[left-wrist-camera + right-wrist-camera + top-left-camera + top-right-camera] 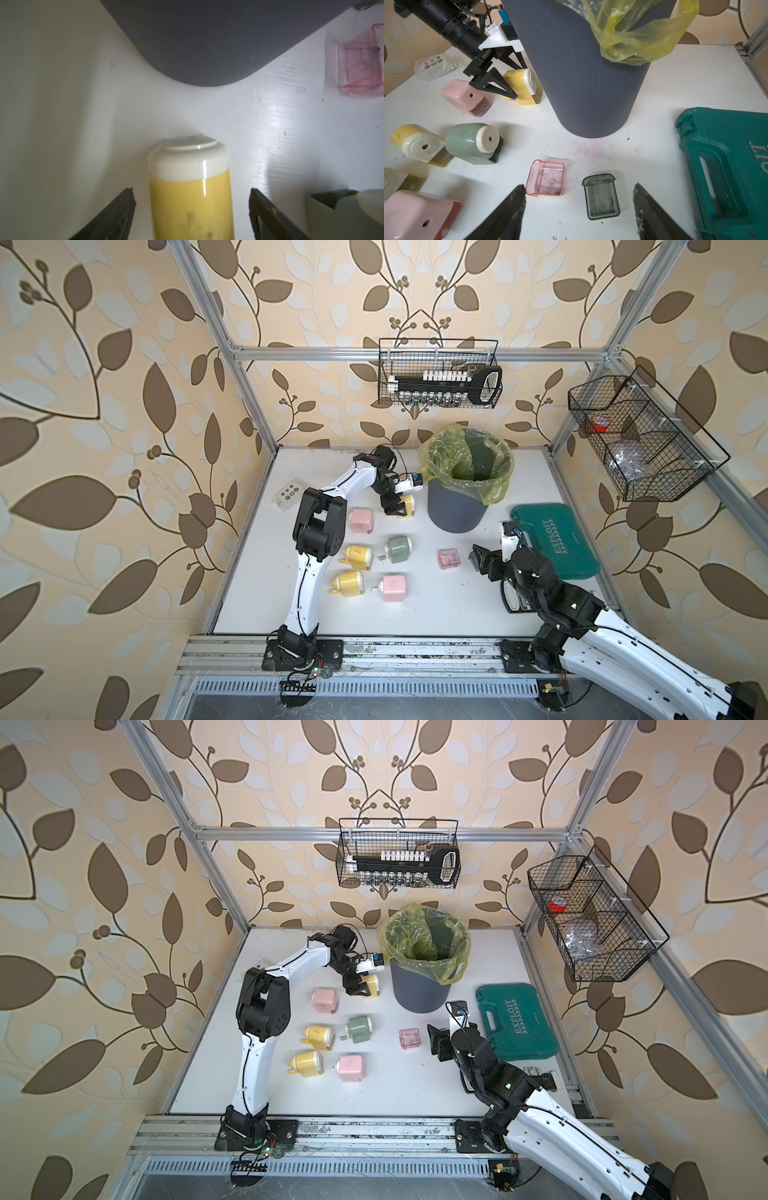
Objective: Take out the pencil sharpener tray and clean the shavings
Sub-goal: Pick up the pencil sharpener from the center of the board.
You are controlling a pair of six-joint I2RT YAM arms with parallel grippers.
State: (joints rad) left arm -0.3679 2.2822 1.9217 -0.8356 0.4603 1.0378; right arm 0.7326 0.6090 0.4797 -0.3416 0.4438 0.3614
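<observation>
A yellow and cream pencil sharpener (408, 506) (190, 187) lies beside the grey bin (457, 510). Its amber tray (536, 97) sits in its base. My left gripper (191, 191) (395, 512) is open around the sharpener, with a gap on each side. My right gripper (579, 187) (478, 558) hangs open and empty over the table. A grey tray (601, 197) lies between its fingers and a pink tray (545, 178) (449, 559) just beside them, both holding only dust smears. Reddish-brown speckled shavings (480, 108) show through the tray of a pink sharpener (464, 96).
The bin is lined with a yellow bag (639, 31). Several other sharpeners lie at the left, among them a green one (397, 548) and a pink one (392, 587). A green tool case (557, 543) lies at the right. A clear packet (286, 493) sits at the back left.
</observation>
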